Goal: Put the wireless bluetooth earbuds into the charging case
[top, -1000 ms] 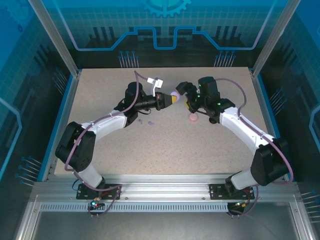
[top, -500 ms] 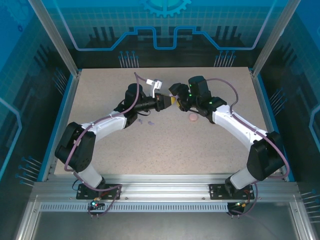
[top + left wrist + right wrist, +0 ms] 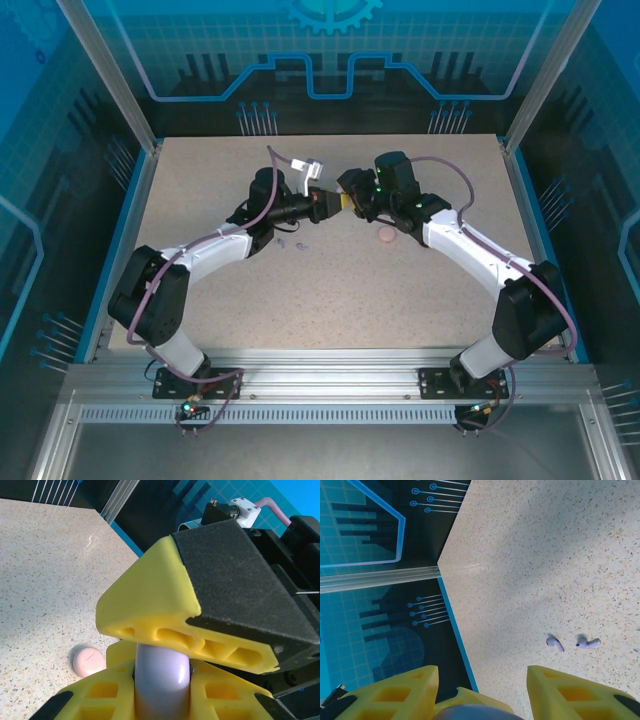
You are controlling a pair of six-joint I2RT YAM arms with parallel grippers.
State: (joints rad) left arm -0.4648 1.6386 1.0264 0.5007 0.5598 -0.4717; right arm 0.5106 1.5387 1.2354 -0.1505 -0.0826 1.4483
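Right gripper (image 3: 351, 198) has swung in against the left gripper (image 3: 334, 201)
Left gripper clamps the lilac case (image 3: 162, 680); right jaws straddle it, grip unclear; lilac earbuds (image 3: 555, 643) lie on the table (image 3: 300, 300), at the left gripper's 7 o'clock

We see two lilac earbuds (image 3: 555, 644) side by side on the speckled table (image 3: 530, 555), beyond the right gripper's (image 3: 481, 674) yellow fingers (image 3: 400, 695) flanking a rounded lilac object (image 3: 465, 713).

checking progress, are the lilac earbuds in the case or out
Out: both earbuds lie on the table, while the left gripper holds the lilac case.
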